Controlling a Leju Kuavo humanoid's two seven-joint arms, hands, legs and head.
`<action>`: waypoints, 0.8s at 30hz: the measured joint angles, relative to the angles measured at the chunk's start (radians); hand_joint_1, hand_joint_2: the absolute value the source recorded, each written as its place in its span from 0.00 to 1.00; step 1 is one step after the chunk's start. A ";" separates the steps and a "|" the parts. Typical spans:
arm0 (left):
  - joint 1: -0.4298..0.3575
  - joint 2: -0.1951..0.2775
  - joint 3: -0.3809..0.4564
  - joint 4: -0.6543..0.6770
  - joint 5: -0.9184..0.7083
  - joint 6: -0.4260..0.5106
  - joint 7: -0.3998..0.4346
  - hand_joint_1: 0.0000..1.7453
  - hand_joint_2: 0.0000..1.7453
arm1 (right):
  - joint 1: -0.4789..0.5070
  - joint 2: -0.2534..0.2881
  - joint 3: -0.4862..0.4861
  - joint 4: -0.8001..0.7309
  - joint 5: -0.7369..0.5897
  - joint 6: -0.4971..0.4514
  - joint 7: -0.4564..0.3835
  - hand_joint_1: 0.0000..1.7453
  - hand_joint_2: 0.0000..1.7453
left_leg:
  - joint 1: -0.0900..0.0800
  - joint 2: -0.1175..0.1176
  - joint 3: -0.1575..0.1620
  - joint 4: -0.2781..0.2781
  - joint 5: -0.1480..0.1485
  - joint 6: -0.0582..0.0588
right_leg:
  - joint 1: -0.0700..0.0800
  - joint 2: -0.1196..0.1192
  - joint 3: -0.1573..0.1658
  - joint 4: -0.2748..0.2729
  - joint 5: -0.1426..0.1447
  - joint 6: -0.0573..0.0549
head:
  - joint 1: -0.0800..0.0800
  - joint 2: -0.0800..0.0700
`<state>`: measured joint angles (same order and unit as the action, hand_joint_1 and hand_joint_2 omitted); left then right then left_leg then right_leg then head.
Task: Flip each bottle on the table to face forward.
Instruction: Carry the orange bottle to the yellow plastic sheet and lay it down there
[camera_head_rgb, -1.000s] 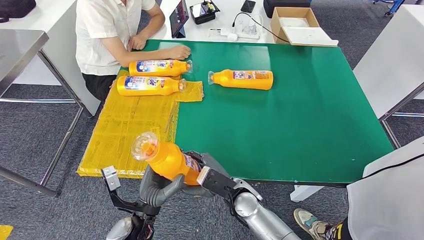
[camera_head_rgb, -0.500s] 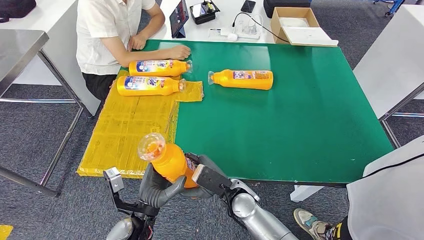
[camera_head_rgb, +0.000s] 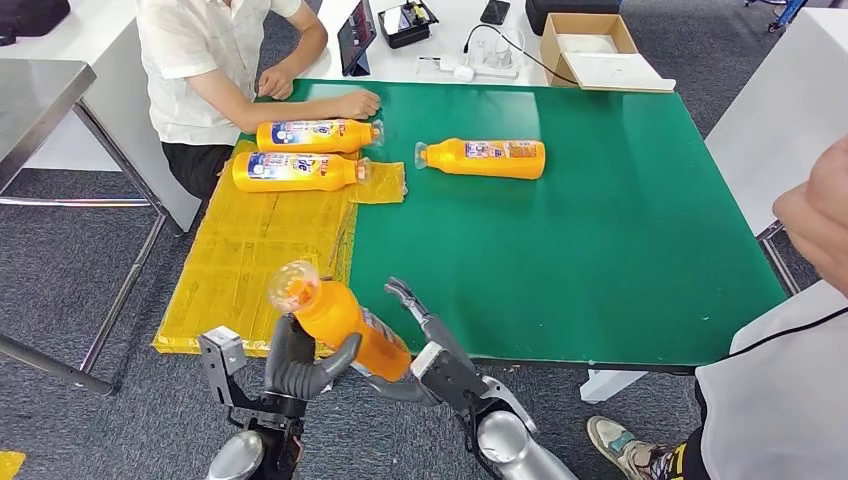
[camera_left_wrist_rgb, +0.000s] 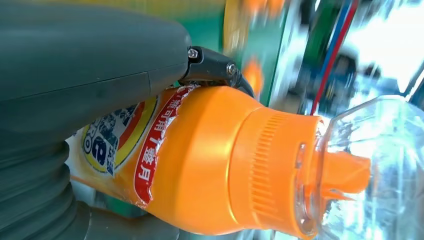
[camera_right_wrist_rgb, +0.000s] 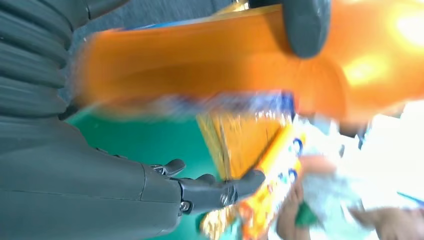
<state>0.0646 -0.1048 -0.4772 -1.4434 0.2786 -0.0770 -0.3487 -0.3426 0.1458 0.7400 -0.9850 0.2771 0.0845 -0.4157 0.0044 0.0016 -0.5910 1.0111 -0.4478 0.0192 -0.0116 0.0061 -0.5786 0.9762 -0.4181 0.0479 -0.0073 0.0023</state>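
Head view, held bottle: an orange plastic bottle (camera_head_rgb: 345, 322) with a clear cap is in the air just in front of the near edge of the green surface (camera_head_rgb: 600, 250), tilted, with the cap up and to the left.
Head view, left hand: the left hand (camera_head_rgb: 300, 362) grips the bottle from below, with the grey thumb curled around its body.
Head view, right hand: the right hand (camera_head_rgb: 425, 335) is beside the bottle's lower end, fingers stretched out toward the surface; I cannot tell if it touches the bottle.
Head view, other bottles: two labelled bottles (camera_head_rgb: 318, 135) (camera_head_rgb: 298, 171) lie side by side at the far left, the nearer one on a crinkled yellow plastic sheet (camera_head_rgb: 250, 260). A third bottle (camera_head_rgb: 483, 158) lies on the bare green, apart from them.
Head view, around: a seated person (camera_head_rgb: 215, 70) rests one hand (camera_head_rgb: 355, 103) on the surface close to the farthest bottle. Behind are a cardboard box (camera_head_rgb: 590, 45) and a tablet (camera_head_rgb: 358, 38). At the right edge a blurred hand (camera_head_rgb: 815, 215) of another person is cut off.
Left wrist view: the smooth orange shoulder (camera_left_wrist_rgb: 210, 165) and ribbed collar of the bottle, a red and white label, the transparent cap (camera_left_wrist_rgb: 370, 165). The grey hand (camera_left_wrist_rgb: 75, 65) lies against the bottle. The background is blurred.
Right wrist view: the dark fingers (camera_right_wrist_rgb: 220, 192) are straight and hold nothing. The orange bottle (camera_right_wrist_rgb: 210, 65) is blurred above them, with a grey fingertip (camera_right_wrist_rgb: 305, 27) across it.
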 joint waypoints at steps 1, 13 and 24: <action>-0.006 -0.001 0.008 -0.003 -0.026 0.043 0.001 1.00 1.00 | 0.031 -0.013 -0.017 -0.038 0.001 -0.022 -0.015 0.00 1.00 | 0.000 0.000 0.000 0.000 0.000 0.000 | 0.000 0.000 0.000 0.000 0.000 0.000 | 0.000 0.000; 0.000 -0.006 0.249 -0.064 -0.390 0.387 -0.046 1.00 1.00 | 0.330 -0.131 -0.107 -0.488 0.156 -0.152 -0.085 0.00 1.00 | 0.000 -0.001 -0.001 0.000 0.000 0.000 | 0.000 0.000 -0.001 0.000 -0.001 0.000 | 0.000 0.000; -0.064 -0.039 0.256 0.021 -0.658 0.607 -0.069 1.00 1.00 | 0.381 -0.147 -0.148 -0.514 0.146 -0.168 -0.119 0.00 1.00 | -0.001 -0.001 -0.001 0.000 0.000 0.000 | -0.001 0.000 -0.001 0.000 0.000 0.000 | 0.000 0.000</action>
<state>0.0003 -0.1433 -0.2210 -1.4225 -0.3790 0.5302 -0.4180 0.0389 -0.0012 0.5916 -1.4993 0.4236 -0.0835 -0.5345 0.0036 0.0010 -0.5919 1.0112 -0.4478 0.0194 -0.0124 0.0057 -0.5795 0.9760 -0.4185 0.0477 -0.0073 0.0023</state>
